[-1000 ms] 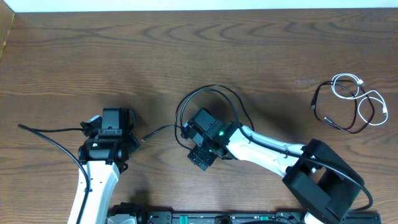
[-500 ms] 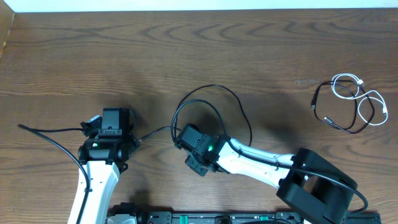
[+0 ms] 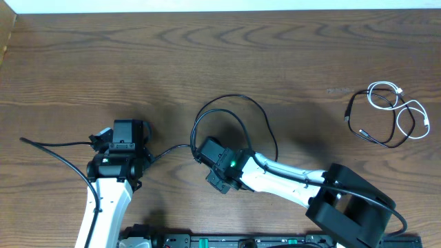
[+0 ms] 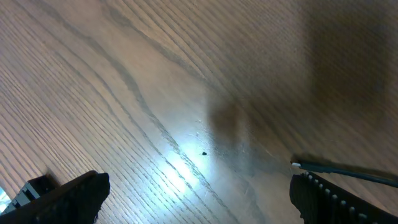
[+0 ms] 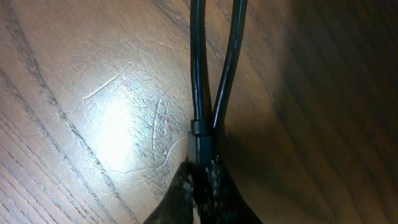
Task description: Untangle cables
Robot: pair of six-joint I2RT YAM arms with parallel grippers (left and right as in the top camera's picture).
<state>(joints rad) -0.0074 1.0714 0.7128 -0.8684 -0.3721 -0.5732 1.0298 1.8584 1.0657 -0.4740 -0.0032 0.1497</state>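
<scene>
A black cable (image 3: 234, 96) forms a loop at the table's middle. My right gripper (image 3: 202, 146) sits at the loop's lower left end. In the right wrist view this gripper (image 5: 200, 183) is shut on the cable's black plug (image 5: 199, 146), and two black strands (image 5: 198, 62) run away from it side by side. A thin end of the cable (image 3: 169, 147) trails left toward my left gripper (image 3: 127, 138). My left gripper (image 4: 199, 199) is open and holds nothing, with a cable tip (image 4: 336, 168) lying just beyond its right finger (image 4: 342, 199). A white cable (image 3: 386, 93) and a black cable (image 3: 358, 127) lie tangled together at the far right.
A thick black wire (image 3: 55, 153) runs from the left arm to the table's left side. The right arm's white link (image 3: 289, 176) stretches from the lower right toward the middle. The arm bases (image 3: 227, 241) line the front edge.
My right gripper has hardly moved across the table and has shut on the black cable's plug. The loop has shifted a little. The left arm has not moved.
</scene>
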